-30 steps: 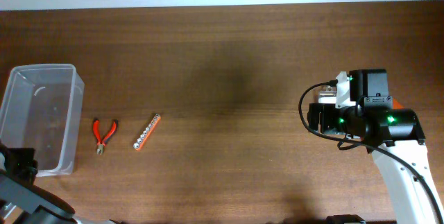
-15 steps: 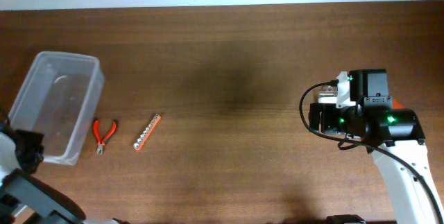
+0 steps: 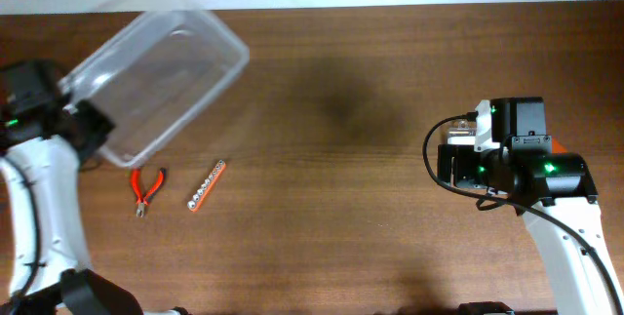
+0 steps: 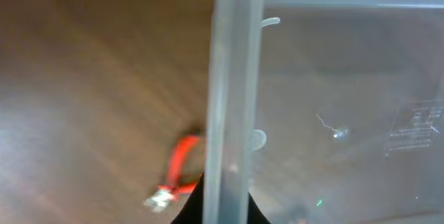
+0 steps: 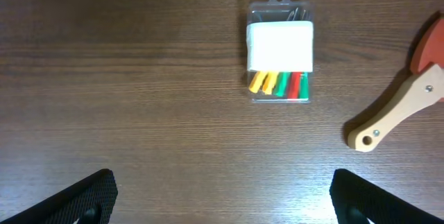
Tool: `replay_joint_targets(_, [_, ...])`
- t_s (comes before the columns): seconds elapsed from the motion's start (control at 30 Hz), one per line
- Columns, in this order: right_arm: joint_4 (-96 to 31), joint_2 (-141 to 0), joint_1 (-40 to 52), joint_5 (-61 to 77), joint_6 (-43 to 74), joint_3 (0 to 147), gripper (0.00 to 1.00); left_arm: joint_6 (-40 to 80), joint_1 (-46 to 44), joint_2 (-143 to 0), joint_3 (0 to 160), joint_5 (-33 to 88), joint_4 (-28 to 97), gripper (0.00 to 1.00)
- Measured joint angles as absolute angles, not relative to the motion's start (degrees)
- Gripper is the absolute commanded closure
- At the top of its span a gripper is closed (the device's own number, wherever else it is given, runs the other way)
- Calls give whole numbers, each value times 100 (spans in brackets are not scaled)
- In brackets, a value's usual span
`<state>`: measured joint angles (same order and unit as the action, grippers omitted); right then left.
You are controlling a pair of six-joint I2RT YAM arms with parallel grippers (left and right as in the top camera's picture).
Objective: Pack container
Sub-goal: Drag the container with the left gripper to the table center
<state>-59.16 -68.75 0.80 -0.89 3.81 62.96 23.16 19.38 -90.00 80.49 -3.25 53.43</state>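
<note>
Two grippers, well apart. We see left gripper (image 4: 223,207) clamped on the rim of the container (image 3: 161,71), tilted near back-left edge of the counter (image 3: 322,208); right gripper (image 5: 225,196) spread wide.

Pliers (image 4: 179,167) half behind blurred container (image 4: 333,99)

A: What's on the table (image 5: 132,85)?
B: Clear packet (image 5: 280,44), white label, yellow, green and red pieces inside. Wooden handle (image 5: 392,120) lower right, apart from it, red part at the edge.
A: Right gripper (image 5: 222,197)?
B: Black fingertips (image 5: 83,196) in the bottom corners, spread wide, nothing between.
</note>
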Motion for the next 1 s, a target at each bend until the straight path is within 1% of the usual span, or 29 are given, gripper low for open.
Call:
replay_joint_targets(0.13, [-5916,-6873,80,-196,381,6296,2,2099,1127,-9000,8047,-316,5374,98])
replay_joint_targets(0.4, [-5892,-6842,80,-445,434,6377,1,1162,-585,-9000,8047,-215,5741,98])
replay_joint_targets(0.53, [-5896,-6742,80,-539,454,6399,1,978,-1313,-9000,8047,-198,5758,98])
replay_joint_targets(0.7, [-5942,-6552,80,-593,454,6399,2,945,-1723,-9000,7957,-235,5590,98])
replay_joint_targets(0.87, [-5953,-6211,80,-709,526,6418,1,989,-1761,-9135,7599,-296,5349,98])
replay_joint_targets(1.0, [-6047,-5896,80,-908,856,6436,1,1007,-1761,-9358,7395,-344,5155,98])
